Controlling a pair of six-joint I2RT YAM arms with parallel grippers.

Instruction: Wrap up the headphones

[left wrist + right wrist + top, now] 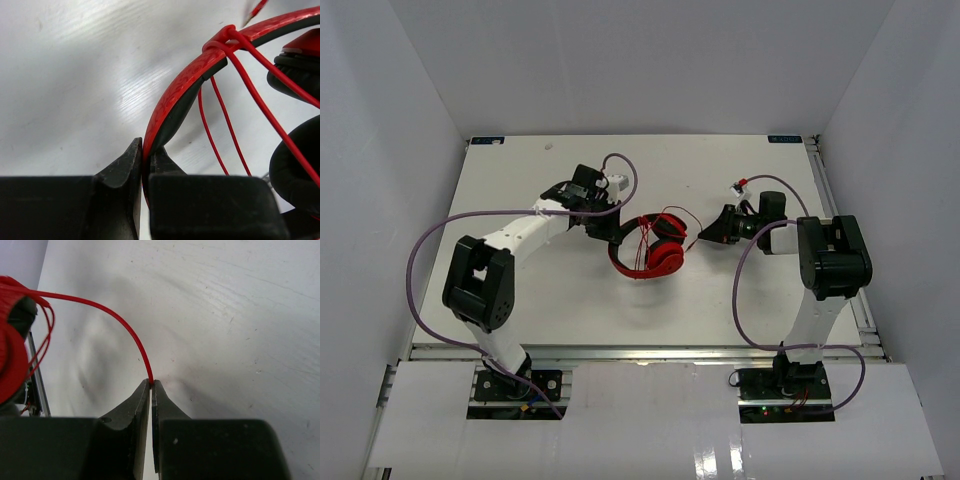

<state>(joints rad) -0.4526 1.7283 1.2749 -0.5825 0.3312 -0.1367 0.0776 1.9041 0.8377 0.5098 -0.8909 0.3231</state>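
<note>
The red headphones (655, 250) are held up over the middle of the white table, ear cups toward the right. My left gripper (613, 235) is shut on the red-and-black headband (180, 95) at its left side. The thin red cable (260, 107) is looped round the headband and runs across the ear cups (295, 165). My right gripper (705, 240) is just right of the headphones, shut on the red cable (132, 335) at its fingertips. The cable arcs from there back to the headphones (12, 350). The plug is visible just left of my right gripper's fingertips.
Purple robot cables (420, 260) loop beside both arms. The white table (560, 300) is ringed by white walls; metal rails run along its front and right edges (840, 240).
</note>
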